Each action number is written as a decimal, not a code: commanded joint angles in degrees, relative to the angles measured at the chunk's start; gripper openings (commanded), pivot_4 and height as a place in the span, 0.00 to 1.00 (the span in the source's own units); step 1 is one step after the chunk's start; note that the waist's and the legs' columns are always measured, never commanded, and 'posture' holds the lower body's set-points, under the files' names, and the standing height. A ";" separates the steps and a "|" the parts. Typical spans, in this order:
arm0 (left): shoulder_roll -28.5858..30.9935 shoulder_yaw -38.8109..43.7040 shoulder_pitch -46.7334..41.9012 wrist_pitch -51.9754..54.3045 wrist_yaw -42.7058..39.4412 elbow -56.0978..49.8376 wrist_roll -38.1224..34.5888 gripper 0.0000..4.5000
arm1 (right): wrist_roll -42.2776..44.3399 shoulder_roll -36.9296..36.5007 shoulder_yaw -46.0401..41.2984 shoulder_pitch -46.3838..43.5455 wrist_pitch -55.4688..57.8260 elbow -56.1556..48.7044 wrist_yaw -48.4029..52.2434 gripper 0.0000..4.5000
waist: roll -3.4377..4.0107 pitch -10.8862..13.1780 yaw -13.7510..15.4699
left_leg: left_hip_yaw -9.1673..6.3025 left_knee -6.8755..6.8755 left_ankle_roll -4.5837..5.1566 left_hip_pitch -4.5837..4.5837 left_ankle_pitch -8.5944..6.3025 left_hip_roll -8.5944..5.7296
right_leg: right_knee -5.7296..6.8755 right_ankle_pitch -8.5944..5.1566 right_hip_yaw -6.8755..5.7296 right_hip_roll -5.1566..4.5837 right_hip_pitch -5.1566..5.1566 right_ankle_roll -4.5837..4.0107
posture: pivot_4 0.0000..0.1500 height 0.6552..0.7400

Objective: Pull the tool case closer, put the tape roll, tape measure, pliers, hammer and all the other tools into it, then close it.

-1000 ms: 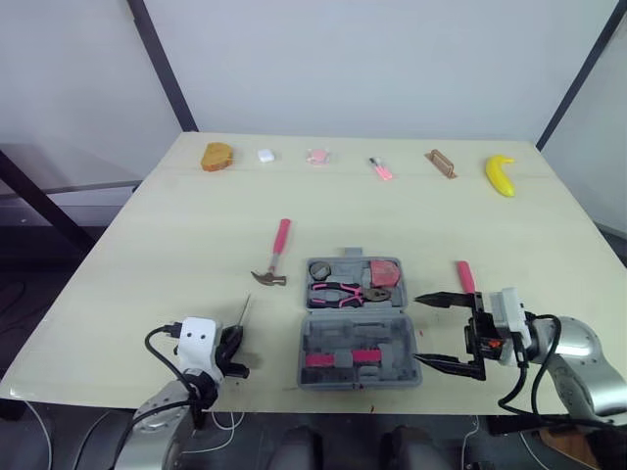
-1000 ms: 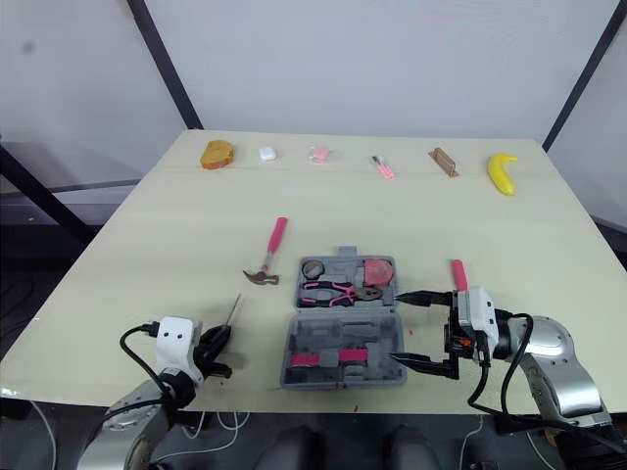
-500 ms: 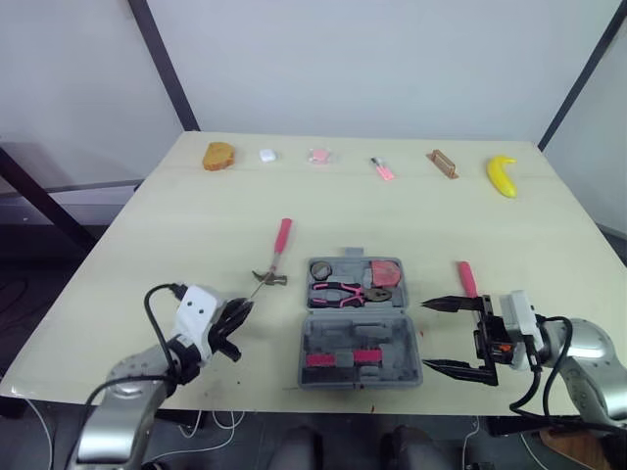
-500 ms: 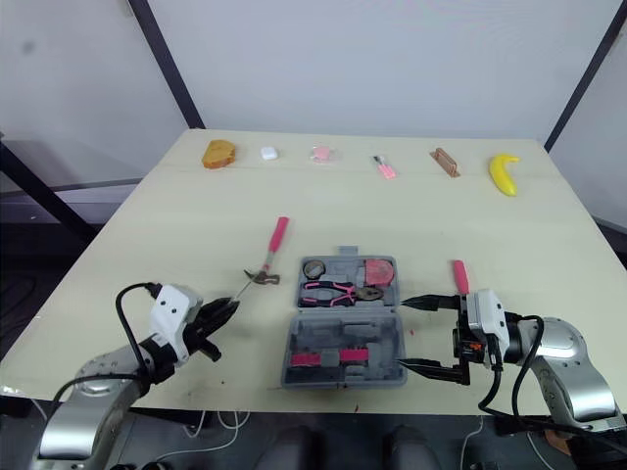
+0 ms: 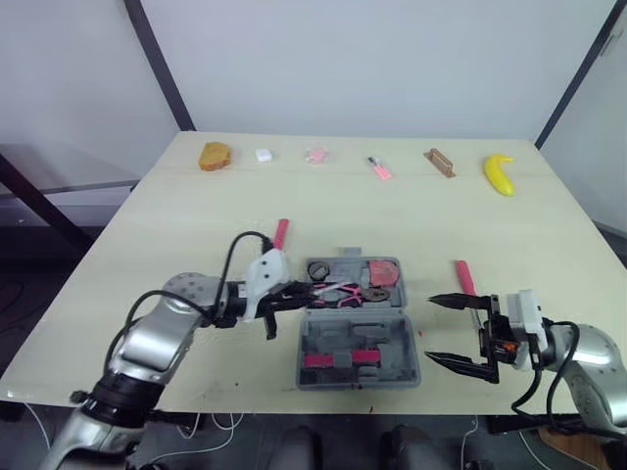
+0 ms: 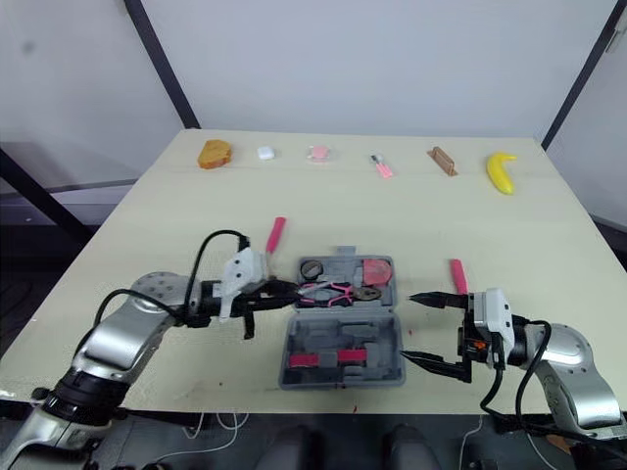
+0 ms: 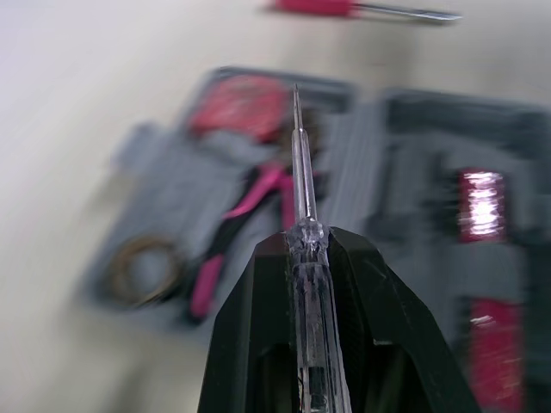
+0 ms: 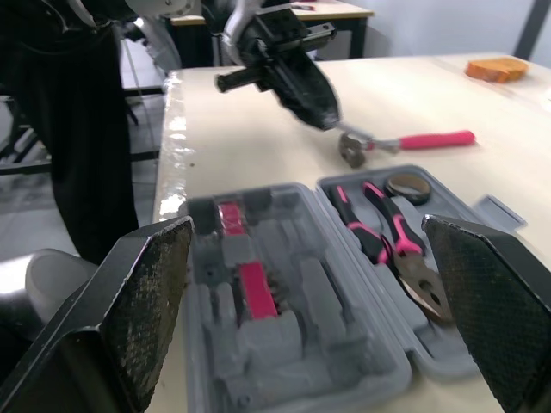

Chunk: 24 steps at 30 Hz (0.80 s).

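Holding the clear screwdriver [image 7: 301, 215] clamped between the left fingers [image 7: 245, 344], tip out over the open tool case [image 5: 358, 338]. My read: lining up to drop it into a free slot.

Case sits at the middle of the table's [image 5: 196, 206] near edge, lid laid flat. Pliers [image 6: 333, 290], tape roll [image 6: 312, 268] and what looks like the tape measure [image 6: 376, 271] lie in the half farther from that edge.

Right fingers [image 5: 456, 301] are spread wide and empty, just beside the case on its right-edge side, probably parked to steady it or shut the lid.

Pink-handled tool [image 5: 462, 276] lies on the table near them, not packed.

Hammer [image 5: 280, 233]: handle visible, head hidden behind the left wrist. Can't make out which slot is free.
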 commanded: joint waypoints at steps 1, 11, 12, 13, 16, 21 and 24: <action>0.03 -3.91 -2.97 -1.08 -1.13 1.34 4.26 0.02 | -0.34 0.31 -1.28 0.48 -1.53 -1.32 -1.13 1.00 | 0.00 0.00 -0.08 | 0.02 0.00 0.00 0.00 0.00 0.00 | 0.00 0.00 0.01 0.02 0.00 0.00 | 1.00 1.00; -2.00 -11.19 -9.64 7.94 -5.04 1.83 7.33 0.02 | -1.04 0.84 -1.60 2.12 -2.86 -1.88 -2.83 1.00 | -0.01 0.00 0.13 | 0.07 0.03 0.00 -0.03 0.00 0.01 | 0.00 0.00 0.06 0.06 -0.01 0.01 | 1.00 1.00; -2.07 -12.59 -10.56 8.09 -6.02 2.17 8.09 0.02 | -1.10 0.84 -1.56 1.93 -2.78 -2.01 -3.10 1.00 | -0.01 0.01 0.05 | 0.08 0.03 0.00 -0.02 0.00 0.01 | 0.00 -0.01 0.06 0.06 -0.01 0.01 | 1.00 1.00; -2.18 -13.61 -11.31 9.05 -6.77 2.34 8.60 0.02 | -1.09 0.76 -1.56 1.73 -2.76 -2.04 -3.30 1.00 | -0.01 0.01 0.07 | 0.05 0.03 0.00 -0.03 0.00 0.02 | 0.01 -0.01 0.05 0.07 -0.01 0.01 | 1.00 1.00; -2.56 -14.90 -12.31 11.03 -7.70 2.42 8.85 0.02 | -1.11 0.63 -1.41 1.35 -2.62 -2.17 -3.70 1.00 | -0.01 0.01 0.08 | 0.07 0.04 0.00 -0.03 0.00 0.01 | 0.01 -0.01 0.06 0.07 -0.01 0.01 | 1.00 1.00; -3.32 -16.76 -13.57 10.84 -7.14 4.14 11.63 0.02 | -0.59 0.35 -1.47 1.05 -1.94 -2.96 -4.20 1.00 | -0.01 0.01 0.07 | 0.06 0.04 0.00 -0.03 0.00 0.01 | 0.00 -0.01 0.07 0.08 -0.01 0.01 | 1.00 1.00; -3.78 -17.79 -13.95 10.05 -7.01 5.10 13.24 0.02 | -0.77 -0.09 -1.65 1.48 -1.87 -3.14 -4.12 1.00 | -0.01 0.01 0.08 | 0.06 0.04 0.01 -0.03 0.00 0.01 | 0.01 -0.01 0.07 0.08 -0.01 0.01 | 1.00 1.00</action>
